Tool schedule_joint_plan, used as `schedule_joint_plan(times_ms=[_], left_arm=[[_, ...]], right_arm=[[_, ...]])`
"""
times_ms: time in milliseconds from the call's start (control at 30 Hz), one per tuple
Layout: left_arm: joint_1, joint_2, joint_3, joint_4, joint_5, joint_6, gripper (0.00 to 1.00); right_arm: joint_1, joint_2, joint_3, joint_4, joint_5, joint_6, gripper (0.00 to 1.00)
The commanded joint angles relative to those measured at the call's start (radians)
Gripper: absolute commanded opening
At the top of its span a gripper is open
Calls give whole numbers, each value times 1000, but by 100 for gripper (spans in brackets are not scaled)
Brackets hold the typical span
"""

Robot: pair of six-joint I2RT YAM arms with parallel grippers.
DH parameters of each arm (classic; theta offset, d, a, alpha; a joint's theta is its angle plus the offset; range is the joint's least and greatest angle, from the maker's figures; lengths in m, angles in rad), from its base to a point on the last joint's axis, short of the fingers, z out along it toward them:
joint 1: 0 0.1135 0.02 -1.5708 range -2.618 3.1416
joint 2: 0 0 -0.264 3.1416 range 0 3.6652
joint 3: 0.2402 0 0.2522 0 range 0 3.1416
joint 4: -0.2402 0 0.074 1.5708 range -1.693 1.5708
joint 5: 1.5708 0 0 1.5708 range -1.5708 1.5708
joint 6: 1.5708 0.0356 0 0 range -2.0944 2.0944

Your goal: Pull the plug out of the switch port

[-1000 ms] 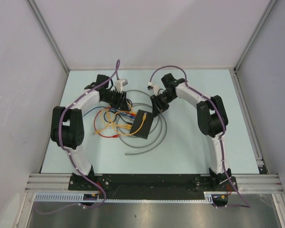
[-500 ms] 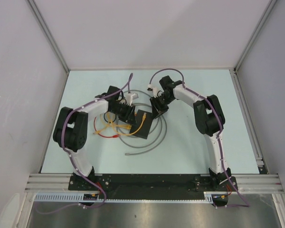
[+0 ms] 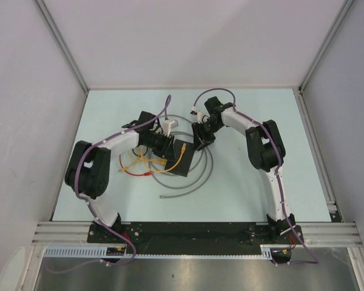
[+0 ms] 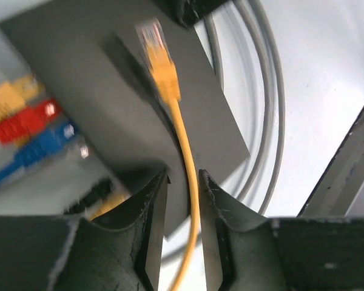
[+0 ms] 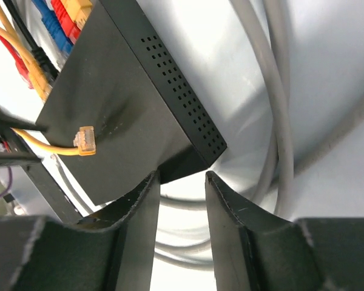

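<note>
The switch [image 3: 188, 165] is a flat black box lying among cables at the table's middle. Yellow, red and blue plugs [image 4: 24, 112] sit in its ports; they also show in the right wrist view [image 5: 67, 18]. A loose yellow plug [image 4: 159, 60] lies on top of the switch [image 4: 97, 79], unplugged, and shows in the right wrist view [image 5: 85, 140]. My left gripper [image 3: 171, 147] hovers over the switch's near-left edge, its jaws narrowly open [image 4: 183, 176] with that yellow cable [image 4: 191, 200] running between them. My right gripper [image 3: 199, 144] is open [image 5: 182, 176] at a corner of the switch [image 5: 109, 103].
A grey cable [image 3: 197, 182] loops in coils under and around the switch, and shows in both wrist views [image 4: 261, 91] [image 5: 273, 79]. Red and yellow cables [image 3: 136, 165] tangle on the table left of the switch. Grey walls enclose the table.
My left gripper has swung right, from the cables beside the ports to over the switch. The right gripper has barely moved. The switch stays put.
</note>
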State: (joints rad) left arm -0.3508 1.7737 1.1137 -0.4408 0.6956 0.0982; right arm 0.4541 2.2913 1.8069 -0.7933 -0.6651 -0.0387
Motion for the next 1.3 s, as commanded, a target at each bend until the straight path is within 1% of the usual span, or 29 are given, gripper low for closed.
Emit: schedule_joint_plan(times_ms=[0,33,133,233,367,467,533,767,900,967,1067,1133,1233,1267], left_arm=[[19,-155,-29,-62,-56,57,30],[19,-155,-29,-120,-61,75,29],[21,-154,-44,-174,-79,86,27],[21,-172,-80,-164,-105,90,26],[21,-119,-83,-176,-146,109,27],[19,-100,-94,-150,-154,115,27],[18,-96,-107,-95,-124,103,27],[-75,1,-74,-3,-74,68,28],[-134,58,-37,20,-58,41,29],[-161,81,-14,22,-45,38,29],[-171,86,26,-12,-39,40,29],[-166,72,44,-45,-54,82,31],[-128,12,73,-123,-42,138,34],[-91,-12,90,-159,-25,152,36]], right_arm=[[-2,51,68,43,-13,33,39],[-2,53,75,46,-13,34,39],[0,57,83,58,-8,34,38],[3,62,86,62,-8,34,38],[3,60,86,59,-8,34,38],[0,59,86,57,-8,34,38],[-2,57,81,60,-8,34,38],[-15,62,94,37,-5,14,38],[-32,112,189,-14,-8,-13,35],[-38,140,262,-50,-8,-26,34],[-43,197,353,-128,-13,-46,34],[-45,192,361,-149,-4,-61,33],[-61,149,356,-161,13,-61,34],[-66,136,353,-158,19,-61,35]])
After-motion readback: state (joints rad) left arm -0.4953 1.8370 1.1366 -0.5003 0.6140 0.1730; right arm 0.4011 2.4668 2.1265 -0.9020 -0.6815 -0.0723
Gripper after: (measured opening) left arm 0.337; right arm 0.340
